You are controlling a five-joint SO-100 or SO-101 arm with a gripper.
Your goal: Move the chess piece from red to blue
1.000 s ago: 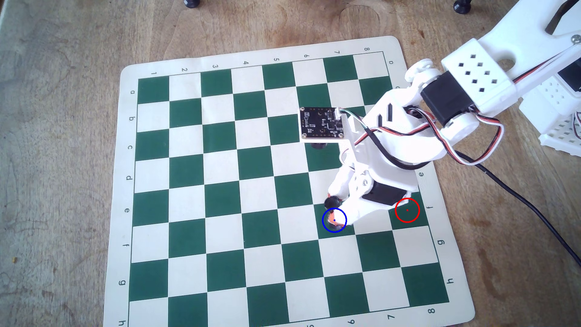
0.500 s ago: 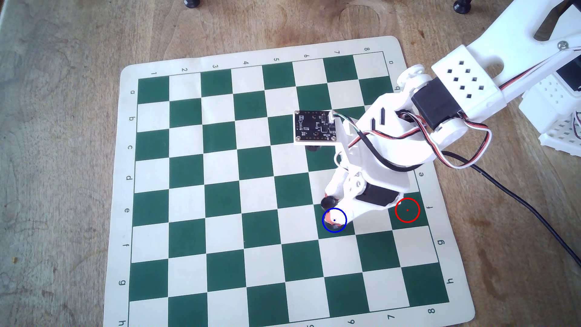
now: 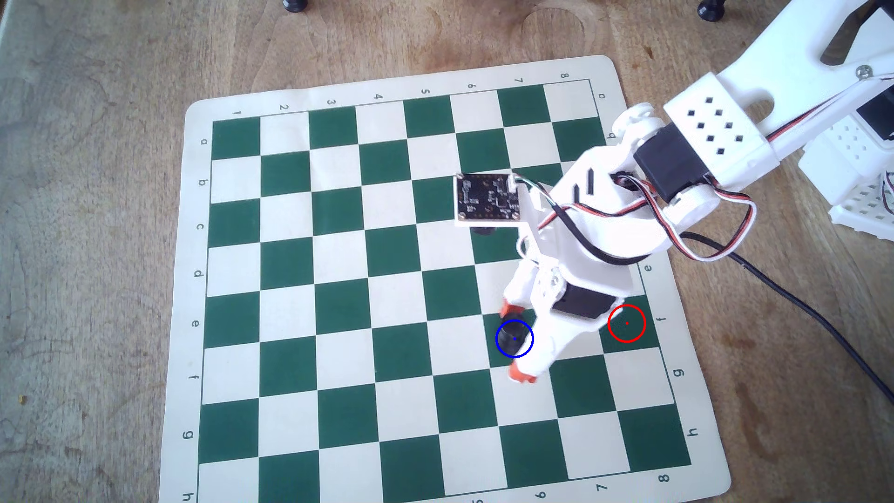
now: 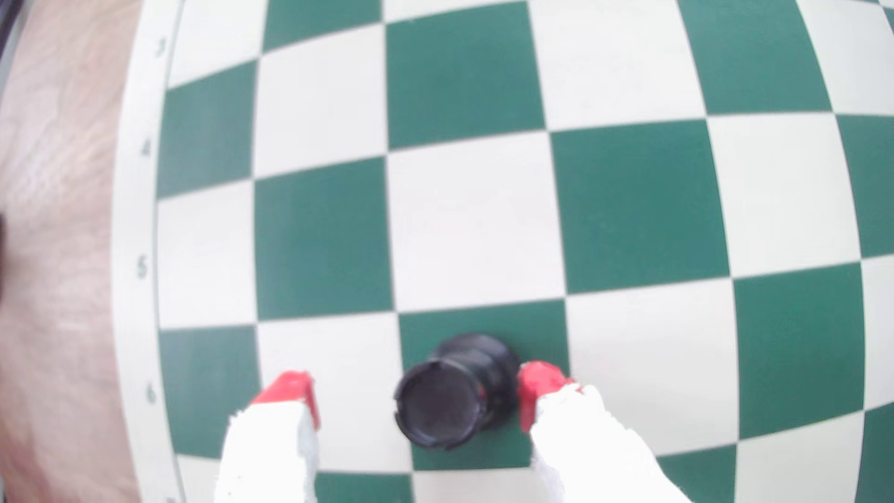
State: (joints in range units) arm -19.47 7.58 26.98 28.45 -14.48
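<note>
A black chess piece (image 3: pixel 510 333) stands upright on a green square inside the blue circle (image 3: pixel 514 357). In the wrist view the piece (image 4: pixel 440 406) shows a round, rimmed, notched top and a flared base; no round-headed piece is in view. My gripper (image 3: pixel 517 341) is open and straddles the piece. In the wrist view the gripper (image 4: pixel 416 387) has its right orange fingertip (image 4: pixel 539 387) close against the piece's base and the left one clearly apart from it. The red circle (image 3: pixel 627 323) lies empty on a green square to the right in the overhead view, beside the arm.
The green-and-cream chess mat (image 3: pixel 338 290) lies on a wooden table. The arm's white base (image 3: pixel 861 193) stands at the right edge, and a black cable (image 3: pixel 798 309) runs off to the lower right. Two black objects (image 3: pixel 295 5) (image 3: pixel 711 9) stand at the top edge.
</note>
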